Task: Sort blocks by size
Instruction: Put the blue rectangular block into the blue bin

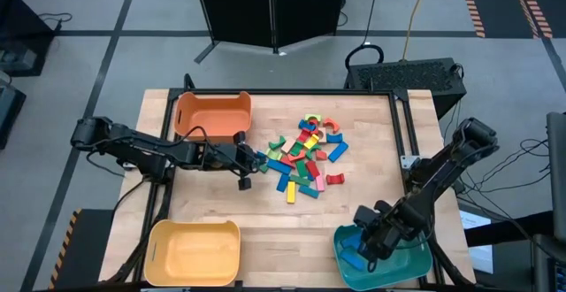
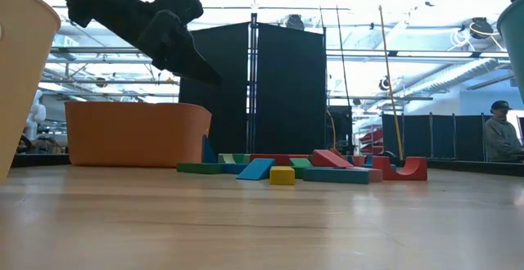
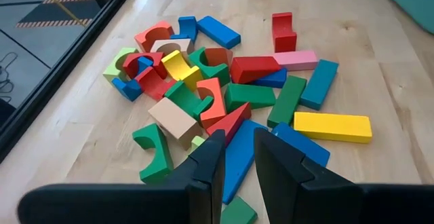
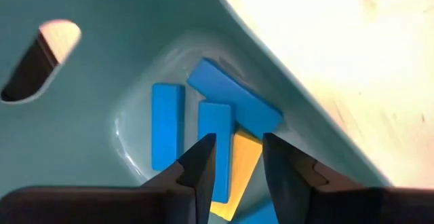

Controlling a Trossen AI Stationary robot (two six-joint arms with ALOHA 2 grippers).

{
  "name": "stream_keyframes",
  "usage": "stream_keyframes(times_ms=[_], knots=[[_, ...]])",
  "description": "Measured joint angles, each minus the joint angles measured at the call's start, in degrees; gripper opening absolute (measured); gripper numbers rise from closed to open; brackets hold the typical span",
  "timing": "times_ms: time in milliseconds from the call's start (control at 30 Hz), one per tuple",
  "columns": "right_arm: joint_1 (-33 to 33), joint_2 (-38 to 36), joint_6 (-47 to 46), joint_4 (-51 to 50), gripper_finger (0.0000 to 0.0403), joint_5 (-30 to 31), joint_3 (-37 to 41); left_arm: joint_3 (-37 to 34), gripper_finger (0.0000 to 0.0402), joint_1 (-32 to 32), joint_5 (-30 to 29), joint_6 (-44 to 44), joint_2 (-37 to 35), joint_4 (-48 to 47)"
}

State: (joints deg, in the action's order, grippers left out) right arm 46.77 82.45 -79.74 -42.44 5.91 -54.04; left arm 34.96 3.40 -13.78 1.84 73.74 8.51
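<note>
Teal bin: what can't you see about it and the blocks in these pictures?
- Teal bin, high view: the right gripper and its arm cover much of the inside.
- Right wrist view: the fingers hide part of the yellow bar, so the count is unsure.
- Block pile, low view: front blocks hide the ones behind.
- Yellow bin: cut off by the edge.

tabletop (image 1: pixel 265 239): pale wood, visible grain, smooth satin finish, framed by dark metal rails. blocks (image 3: pixel 224 95): wood, painted, mostly low-sheen; one plain tan block (image 3: pixel 175 119) looks unpainted. teal bin (image 4: pixel 95 68): moulded plastic, smooth and glossy, highlights on the curved inside. orange bin (image 1: pixel 212 113) and yellow bin (image 1: pixel 193 253): same smooth plastic, duller. left gripper (image 3: pixel 236 157) and right gripper (image 4: pixel 239 157): matt black plastic-looking jaws.
</note>
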Motion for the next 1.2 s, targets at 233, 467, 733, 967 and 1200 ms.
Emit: stream_keyframes(times_ms=[233, 467, 733, 967, 1200], knots=[[-2.7, -3.4, 4.9, 0.3, 0.0109, 0.0, 0.0, 0.0, 0.0080, 0.0, 0.0, 0.0, 0.0, 0.0], [-6.8, -7.4, 8.6, 0.3, 0.0109, 0.4, 0.0, 0.0, 0.0080, 0.0, -0.2, 0.0, 0.0, 0.1], [-14.0, -8.8, 5.7, 1.5, 0.0109, 4.7, 0.0, 0.0, 0.0080, 0.0, -0.2, 0.0, 0.0, 0.1], [-22.5, -8.8, 13.4, 9.8, 0.0109, 5.8, 0.1, 0.0, 0.0080, 0.0, -0.2, 0.0, 0.0, 0.1], [-28.4, -8.5, 19.7, 22.1, 0.0109, 21.2, 0.1, 0.0, 0.0080, 0.0, -0.2, 0.0, 0.0, -0.1]])
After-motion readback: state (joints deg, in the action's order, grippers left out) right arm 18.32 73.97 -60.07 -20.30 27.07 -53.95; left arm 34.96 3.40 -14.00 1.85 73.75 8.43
